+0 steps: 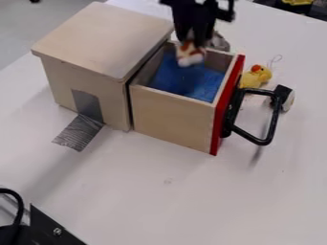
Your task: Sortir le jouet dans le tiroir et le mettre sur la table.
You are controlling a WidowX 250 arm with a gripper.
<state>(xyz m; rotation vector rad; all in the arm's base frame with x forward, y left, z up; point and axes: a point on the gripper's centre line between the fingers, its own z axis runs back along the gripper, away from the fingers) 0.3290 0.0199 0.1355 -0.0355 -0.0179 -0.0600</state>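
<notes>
Apparently the lifting-out is the step in hand: the black gripper (193, 42) is closed on a small white and orange-brown toy (190, 58), which hangs over the far part of the open drawer (171, 111), near the corner beside the wooden cabinet (102, 40). Whether the toy has fully cleared the drawer's rim is hard to tell from this slant. As I judge it, the next move calls for a bit more height first, then a sideways carry past the walls and a low, gentle release on the white table (159, 196). The stretch of table towards the near edge looks the easier landing; going out over the red front (228, 105) would mean passing the black handle (275, 122), which could snag a low-hung toy. Inside, the drawer has a blue bottom (199, 82). Beyond its red front sits a yellow duck (256, 77), with a white and black object (285, 98) just beside the handle, and a greyish thing (220, 42) behind the drawer's far wall. Grey tape (78, 133) runs from the cabinet's side down onto the table. Past the table's far left corner there is grey floor (26, 28).
</notes>
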